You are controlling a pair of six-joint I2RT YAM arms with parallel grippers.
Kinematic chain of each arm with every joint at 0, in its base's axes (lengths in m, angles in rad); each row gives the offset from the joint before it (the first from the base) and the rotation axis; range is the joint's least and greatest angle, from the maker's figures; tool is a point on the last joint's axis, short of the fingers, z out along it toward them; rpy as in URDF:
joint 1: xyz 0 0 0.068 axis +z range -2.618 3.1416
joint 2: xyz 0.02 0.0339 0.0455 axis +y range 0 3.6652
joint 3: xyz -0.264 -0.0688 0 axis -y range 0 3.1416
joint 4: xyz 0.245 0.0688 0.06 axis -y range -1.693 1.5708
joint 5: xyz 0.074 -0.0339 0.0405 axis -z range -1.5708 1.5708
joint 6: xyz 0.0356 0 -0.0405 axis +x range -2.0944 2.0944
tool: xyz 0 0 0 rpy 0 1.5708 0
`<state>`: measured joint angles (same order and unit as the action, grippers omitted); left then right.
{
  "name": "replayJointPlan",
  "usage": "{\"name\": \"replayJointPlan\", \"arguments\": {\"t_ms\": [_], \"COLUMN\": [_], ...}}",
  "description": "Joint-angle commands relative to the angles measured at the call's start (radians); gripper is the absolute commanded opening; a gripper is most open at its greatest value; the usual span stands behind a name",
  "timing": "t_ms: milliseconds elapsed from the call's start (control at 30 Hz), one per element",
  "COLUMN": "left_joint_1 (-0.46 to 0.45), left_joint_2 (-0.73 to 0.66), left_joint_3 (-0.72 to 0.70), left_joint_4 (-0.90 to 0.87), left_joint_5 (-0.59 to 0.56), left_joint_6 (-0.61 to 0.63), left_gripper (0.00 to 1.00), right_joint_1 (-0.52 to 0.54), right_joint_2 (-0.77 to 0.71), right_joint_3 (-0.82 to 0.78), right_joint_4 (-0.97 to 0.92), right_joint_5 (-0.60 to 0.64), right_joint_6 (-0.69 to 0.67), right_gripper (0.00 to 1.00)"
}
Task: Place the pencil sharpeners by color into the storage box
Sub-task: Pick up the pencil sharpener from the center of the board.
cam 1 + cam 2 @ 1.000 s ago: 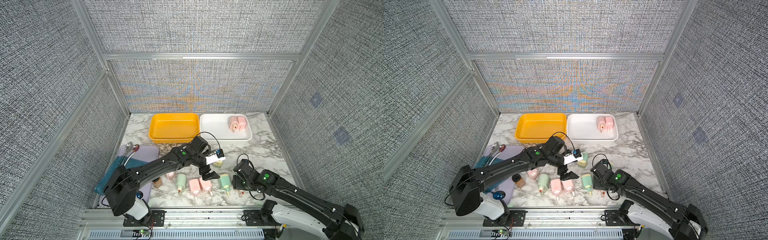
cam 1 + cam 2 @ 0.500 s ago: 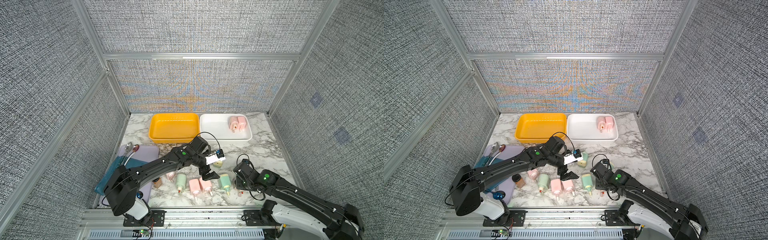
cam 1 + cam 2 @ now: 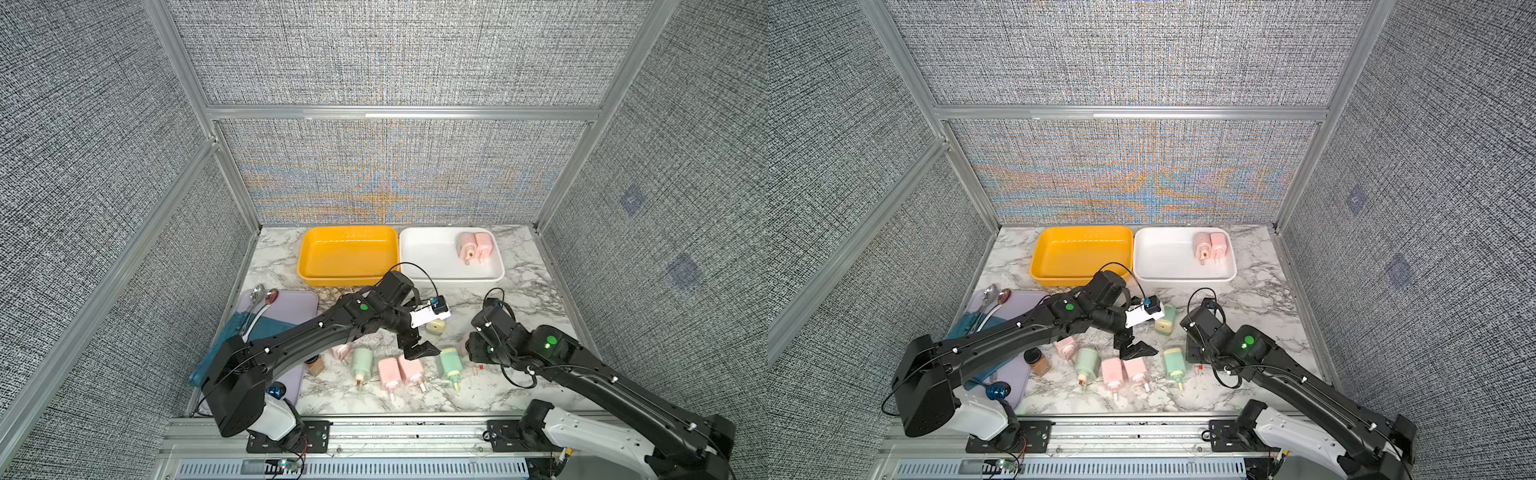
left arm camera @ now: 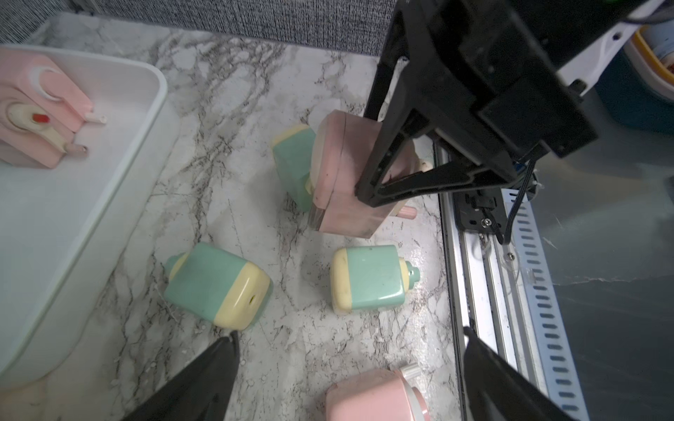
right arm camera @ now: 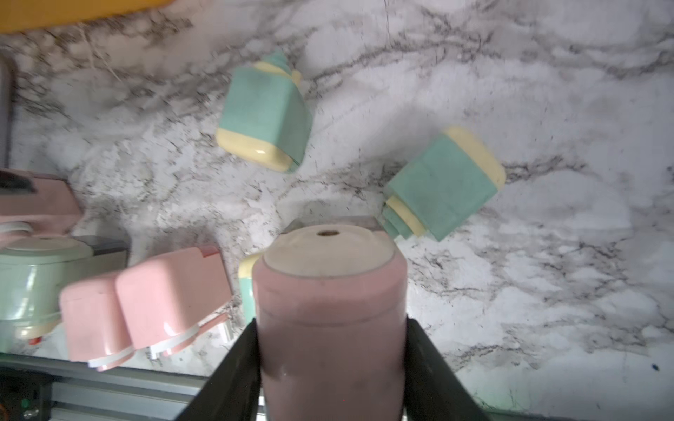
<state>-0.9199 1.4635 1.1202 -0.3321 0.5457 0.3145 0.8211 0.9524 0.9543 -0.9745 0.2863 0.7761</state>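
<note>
The right arm has risen vs a second ago: in both top views the left arm sits about where it did and the loose sharpeners lie the same.

Now the right end effector (image 5: 330, 322) is pinching a pink sharpener (image 5: 330, 291) by its sides, with the cream end and pencil hole pointing away from the wrist. It's up over the near right part of the worktop (image 3: 540, 291). It's clearly off the surface, and the right wrist view is smeared.

Meanwhile the left end effector (image 3: 419, 351) is spread wide with nothing between the fingers. It hangs well above a pair of pink sharpeners (image 3: 411, 368) lying side by side.

Clutter round the held one:
- A mint sharpener (image 4: 291, 164) shows next to it, contact unclear, hidden under the right arm in both top views.
- A second mint sharpener (image 3: 449, 361) lies between the two end effectors.
- A third mint sharpener (image 3: 435, 326) lies under the left wrist.
- A fourth mint sharpener (image 3: 361, 361) and a lone pink sharpener (image 3: 338, 351) lie further left, near a brown jar (image 3: 314, 365).

In the way: the left arm (image 3: 332, 326) stretches diagonally across the worktop, its wrist in front of the yellow box (image 3: 305, 266). Beside that, the white box (image 3: 453, 277) holds two pink sharpeners (image 3: 483, 244) in its far right corner, well apart from the right end effector.

At the left edge, a lavender tray (image 3: 299, 303) with spoons and a teal cloth is well apart from both end effectors.
</note>
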Motion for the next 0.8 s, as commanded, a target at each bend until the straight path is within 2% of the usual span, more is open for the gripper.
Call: {"name": "replayJointPlan", "arguments": {"t_ms": [0,133,233,333,467,533,600,767], "left_joint_1": [0.006,0.009,0.012,0.016,0.022,0.044,0.067,0.073], "left_joint_2": [-0.010,-0.001,0.013,0.037,0.067,0.070,0.080,0.161], "left_joint_3": [-0.001,0.009,0.010,0.028,0.070,0.098,0.130,0.224], "left_joint_4": [0.093,0.138,0.183,0.185,0.179,0.185,0.192,0.130], "left_joint_5": [-0.061,-0.130,-0.213,-0.267,-0.381,-0.381,-0.416,-0.607], "left_joint_6": [-0.053,-0.111,-0.166,-0.201,-0.272,-0.337,-0.418,-0.467], "left_gripper": [0.99,0.99,0.99,0.99,0.99,0.99,0.99,0.99], "right_joint_1": [-0.001,-0.037,-0.087,-0.166,-0.304,-0.355,-0.396,-0.456], "right_joint_2": [0.003,0.000,-0.026,-0.043,0.009,0.054,0.120,0.285], "right_joint_3": [0.058,0.093,0.061,-0.006,-0.069,-0.082,-0.066,0.045], "right_joint_4": [-0.016,0.067,0.234,0.459,0.690,0.775,0.813,0.755], "right_joint_5": [0.106,0.175,0.169,0.065,-0.102,-0.174,-0.255,-0.298], "right_joint_6": [-0.042,-0.109,-0.188,-0.273,-0.330,-0.336,-0.357,-0.427], "right_gripper": [0.00,0.00,0.00,0.00,0.00,0.00,0.00,0.00]}}
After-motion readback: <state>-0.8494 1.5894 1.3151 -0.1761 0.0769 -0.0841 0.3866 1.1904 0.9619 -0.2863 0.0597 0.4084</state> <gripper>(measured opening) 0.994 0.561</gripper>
